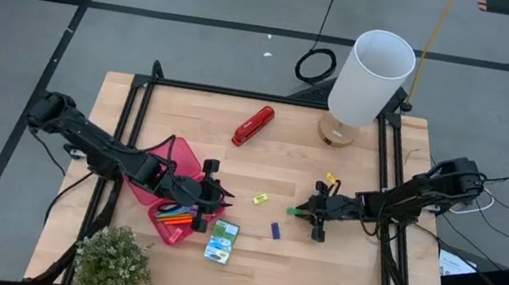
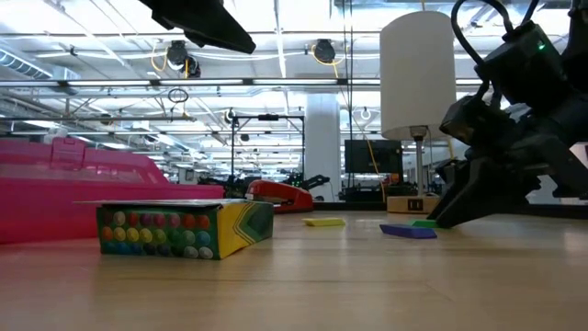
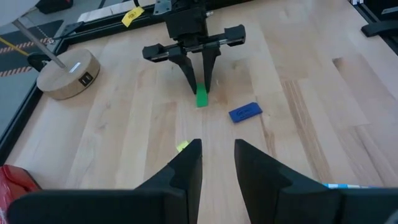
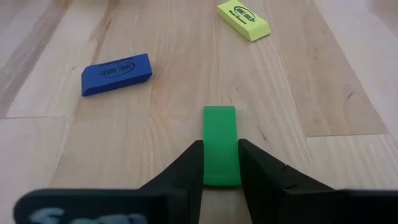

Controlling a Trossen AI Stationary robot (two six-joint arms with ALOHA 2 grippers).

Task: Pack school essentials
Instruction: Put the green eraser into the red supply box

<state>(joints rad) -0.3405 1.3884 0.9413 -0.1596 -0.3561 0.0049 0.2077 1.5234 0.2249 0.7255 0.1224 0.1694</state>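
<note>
Between my right gripper (image 4: 221, 163)'s matt black plastic fingers sits a smooth, matt green eraser (image 4: 220, 144). Ahead of them lie matt blue (image 4: 116, 73) and yellow erasers (image 4: 244, 20) on pale, satin-smooth wood table (image 4: 311, 93).

Table: light wooden tabletop (image 1: 336, 276) in a black metal frame, on a grey floor.
Left arm: reaches in from the left edge; left gripper (image 1: 223, 197) just past the translucent pink plastic case (image 1: 173, 166), which lies open with orange pens (image 1: 174, 219) inside.
Right arm: reaches in from the right edge; right gripper (image 1: 303, 210) low at the small green eraser (image 1: 294, 210).
Loose items: small yellow eraser (image 1: 260, 199) between the grippers; small blue eraser (image 1: 275, 231) near the green one; green-yellow crayon box (image 1: 221, 242) just beside the case.
Back of table: red stapler (image 1: 253, 125); white cylindrical lamp on a round wooden base (image 1: 368, 81).
Front left corner: green potted plant (image 1: 112, 263).
</note>
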